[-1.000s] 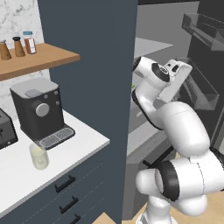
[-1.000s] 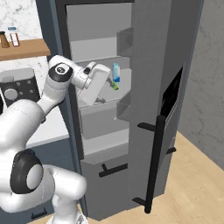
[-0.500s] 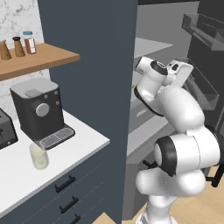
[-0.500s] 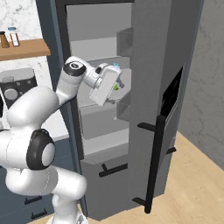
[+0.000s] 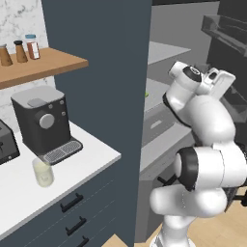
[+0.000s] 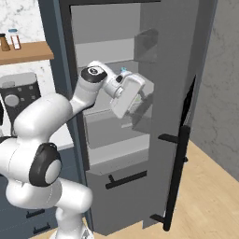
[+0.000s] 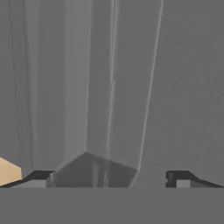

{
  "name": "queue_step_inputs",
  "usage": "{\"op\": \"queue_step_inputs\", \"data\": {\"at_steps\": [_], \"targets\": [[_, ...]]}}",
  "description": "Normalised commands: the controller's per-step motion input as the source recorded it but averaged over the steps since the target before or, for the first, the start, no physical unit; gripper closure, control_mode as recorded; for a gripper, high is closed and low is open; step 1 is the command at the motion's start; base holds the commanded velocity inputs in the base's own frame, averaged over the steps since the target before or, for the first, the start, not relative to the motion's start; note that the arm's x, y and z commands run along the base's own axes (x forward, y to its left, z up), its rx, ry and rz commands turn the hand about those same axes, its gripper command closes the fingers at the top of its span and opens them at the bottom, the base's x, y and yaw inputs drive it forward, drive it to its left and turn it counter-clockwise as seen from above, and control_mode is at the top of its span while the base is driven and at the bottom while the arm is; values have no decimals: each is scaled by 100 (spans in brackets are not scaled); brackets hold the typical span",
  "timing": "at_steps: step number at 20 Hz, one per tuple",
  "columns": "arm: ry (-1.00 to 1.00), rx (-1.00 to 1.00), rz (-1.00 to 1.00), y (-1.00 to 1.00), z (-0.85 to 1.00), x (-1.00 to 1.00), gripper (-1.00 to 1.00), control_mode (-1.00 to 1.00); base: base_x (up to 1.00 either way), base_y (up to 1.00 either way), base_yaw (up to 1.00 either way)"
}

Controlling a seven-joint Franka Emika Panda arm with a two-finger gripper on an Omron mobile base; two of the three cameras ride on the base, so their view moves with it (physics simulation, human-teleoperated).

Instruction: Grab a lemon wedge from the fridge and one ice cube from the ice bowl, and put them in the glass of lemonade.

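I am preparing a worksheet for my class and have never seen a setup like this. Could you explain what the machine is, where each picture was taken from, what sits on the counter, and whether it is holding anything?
This is a computer-rendered kitchen with a white robot arm with dark joints on a driving base. Two pictures come from cameras behind the arm, on its left and right. The third looks along the hand itself.

The arm reaches into the open tall dark grey fridge. Its two small dark fingertips stand wide apart and hold nothing, facing plain grey inner walls.

On the white counter stand a dark grey coffee machine and a small clear glass of pale lemonade. A wooden shelf above carries small spice jars.
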Motion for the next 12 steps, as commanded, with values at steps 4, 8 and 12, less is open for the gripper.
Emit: {"op": "queue_step_inputs", "data": {"at_steps": [4, 8, 12], "targets": [[0, 0, -13, -85, 0, -57, -100, -100, 0, 0, 0], [-4, 0, -3, -94, 1, -26, -100, -100, 0, 0, 0], [-13, 0, 0, -98, 6, -4, -100, -100, 0, 0, 0]]}}
